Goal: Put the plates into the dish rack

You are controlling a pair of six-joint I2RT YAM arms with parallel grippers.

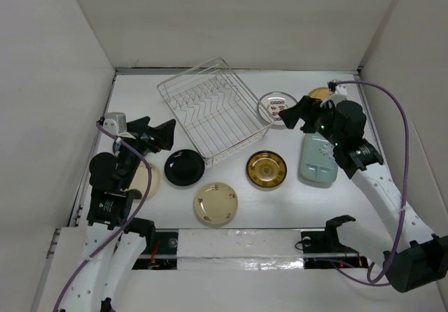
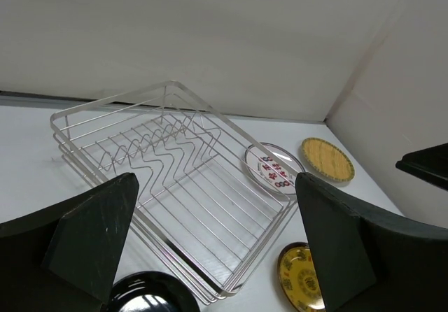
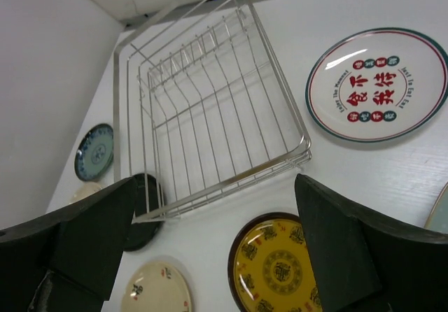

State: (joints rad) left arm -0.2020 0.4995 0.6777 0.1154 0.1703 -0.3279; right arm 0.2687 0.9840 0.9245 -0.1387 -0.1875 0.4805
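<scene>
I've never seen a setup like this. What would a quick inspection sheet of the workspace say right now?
Surface: white table, dishes spread across it.
Job's things: dish rack empty. Outside it lie a black plate, cream plate, brown-and-gold plate, white plate with red marks, pale green rectangular dish, tan round, teal plate and a pale plate partly under the left arm.
Clutter: nothing seen.
Jaws: left jaws open, empty; right jaws open, empty.
Cables: a purple cable runs along each arm.
Surroundings: plain white walls on three sides.
</scene>
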